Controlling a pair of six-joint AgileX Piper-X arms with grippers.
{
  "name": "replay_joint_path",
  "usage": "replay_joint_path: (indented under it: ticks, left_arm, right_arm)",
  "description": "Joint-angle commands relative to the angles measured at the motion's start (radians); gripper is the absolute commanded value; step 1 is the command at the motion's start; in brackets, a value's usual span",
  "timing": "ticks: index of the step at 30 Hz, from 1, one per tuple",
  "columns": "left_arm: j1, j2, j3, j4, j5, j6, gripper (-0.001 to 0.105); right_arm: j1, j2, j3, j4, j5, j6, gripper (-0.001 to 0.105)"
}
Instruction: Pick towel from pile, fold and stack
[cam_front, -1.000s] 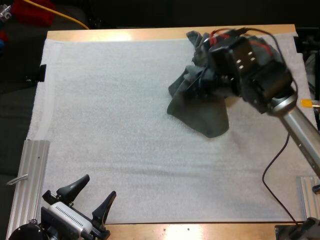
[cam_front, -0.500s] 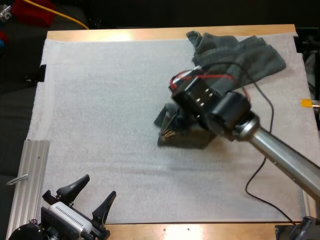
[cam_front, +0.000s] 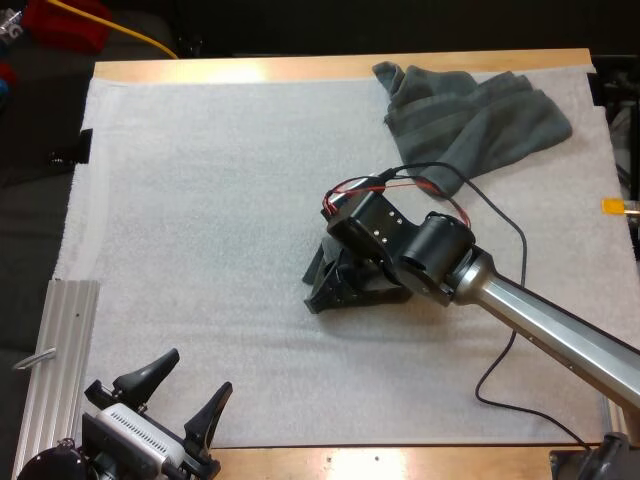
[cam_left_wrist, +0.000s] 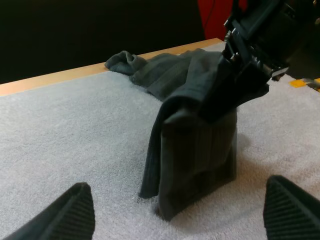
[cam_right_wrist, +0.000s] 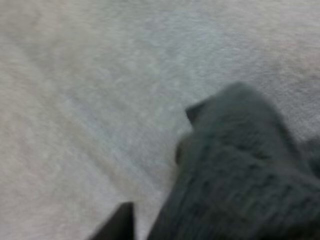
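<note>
A wooden table (cam_front: 300, 68) carries a white mat (cam_front: 200, 250) that covers nearly all of its top; clock directions below are read on the high view, with 12 o'clock at the far edge.

A crumpled towel (cam_front: 480, 120), dark grey-green, lies spread at about 1 o'clock on the mat, one corner bunched against the far edge. It lies apart from the arm.

The right arm enters from about 4 o'clock and reaches to just right of the mat's centre. There the right gripper (cam_front: 345, 285) points down, clamped on a hanging towel (cam_left_wrist: 195, 150). The left wrist view shows this second towel draped from the gripper in a narrow vertical fold, its lower edge touching the mat, with the crumpled towel behind it toward the far edge. In the right wrist view its ribbed cloth sits close under the camera, over bare mat.

A metal rail (cam_front: 65, 350) runs along the table's edge at about 8 o'clock.

The left gripper (cam_front: 197, 372) sits at about 7 o'clock, at the mat's near edge. Its fingers (cam_left_wrist: 67, 215) stand apart, clear of any cloth, and face the hanging towel.
</note>
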Motion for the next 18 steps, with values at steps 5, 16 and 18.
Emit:
replay_joint_path:
  ticks: [5, 16, 18]
  left_arm:
    - [-0.004, -0.126, -0.006, -0.010, 0.007, -0.008, 0.068]
    - [-0.004, -0.126, -0.006, -0.010, 0.007, -0.008, 0.068]
    - [-0.004, -0.126, -0.006, -0.010, 0.007, -0.008, 0.068]
  right_arm:
    - [0.006, -0.019, -0.006, -0.036, -0.104, 0.001, 0.076]
    - [0.044, -0.122, -0.006, 0.012, -0.033, -0.002, 0.076]
    - [0.044, -0.142, -0.006, 0.041, 0.003, 0.000, 0.076]
